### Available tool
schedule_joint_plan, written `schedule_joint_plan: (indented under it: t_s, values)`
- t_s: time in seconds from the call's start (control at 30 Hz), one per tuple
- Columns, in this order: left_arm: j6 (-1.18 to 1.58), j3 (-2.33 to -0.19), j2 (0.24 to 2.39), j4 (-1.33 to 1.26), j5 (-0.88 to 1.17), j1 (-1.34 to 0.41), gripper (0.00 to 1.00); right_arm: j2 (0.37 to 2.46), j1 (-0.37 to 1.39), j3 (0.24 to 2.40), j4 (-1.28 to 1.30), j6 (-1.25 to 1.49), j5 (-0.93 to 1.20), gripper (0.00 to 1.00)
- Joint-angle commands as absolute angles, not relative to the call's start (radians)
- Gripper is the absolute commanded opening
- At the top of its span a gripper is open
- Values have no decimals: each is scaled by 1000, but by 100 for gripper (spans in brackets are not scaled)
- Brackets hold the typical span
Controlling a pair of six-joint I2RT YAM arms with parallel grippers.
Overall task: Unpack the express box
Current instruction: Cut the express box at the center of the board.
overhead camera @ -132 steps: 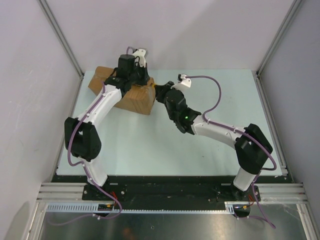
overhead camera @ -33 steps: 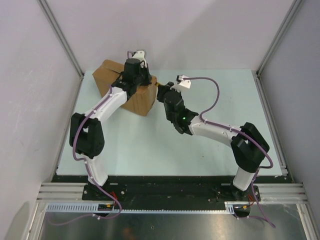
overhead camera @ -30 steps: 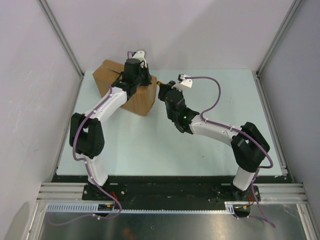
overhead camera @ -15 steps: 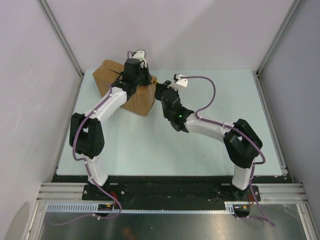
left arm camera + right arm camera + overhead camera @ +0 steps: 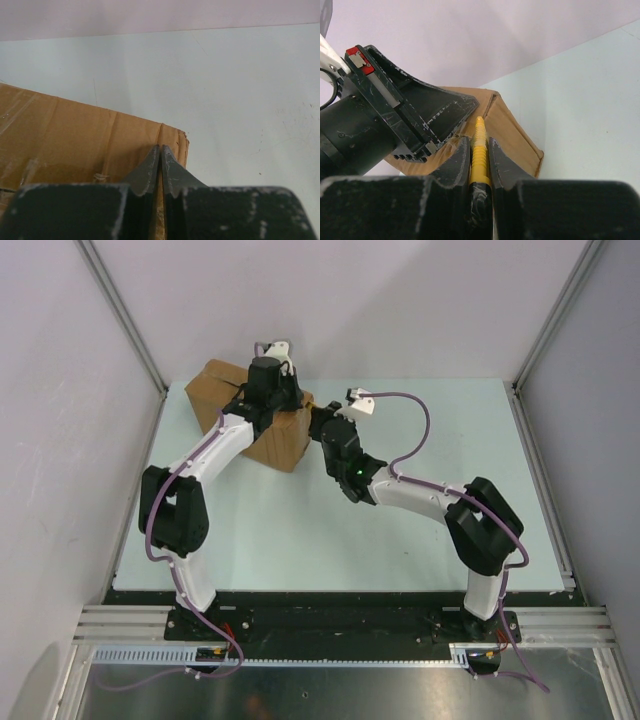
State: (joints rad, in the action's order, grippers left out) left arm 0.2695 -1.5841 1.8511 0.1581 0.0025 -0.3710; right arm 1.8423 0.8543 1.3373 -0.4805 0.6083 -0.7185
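Express box brown; knife yellow, ribbed; table pale mint.

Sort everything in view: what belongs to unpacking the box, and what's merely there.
Job:
express box
yellow utility knife, gripped in the right end effector
left end effector, shut, tips at a box edge

Merely there:
table
enclosure walls

express box: large brown cardboard carton, plain matte sides, glossy tape across top. flaps shut as far as visible. standing at far left of table, near back edge, turned askew to table edges, one corner pointing toward middle. shallow creases near that corner in left wrist view. top largely hidden from above.
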Motion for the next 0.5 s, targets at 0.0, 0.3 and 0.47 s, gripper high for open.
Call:
schedule_joint_plan:
  t_s: [0.0, 0.3, 0.47]
  values:
    - [242, -1534, 1890, 379, -20, -360, 8, 1871, 864, 1382, -491, 600, -735, 0]
    - [282, -1528, 1917, 380, -34, -360, 6, 1864, 922, 1382, -345, 748, -680, 0]
    - [301, -1517, 1930, 385, -61, -360, 5, 1835, 930, 1381, -200, 894, -615, 0]
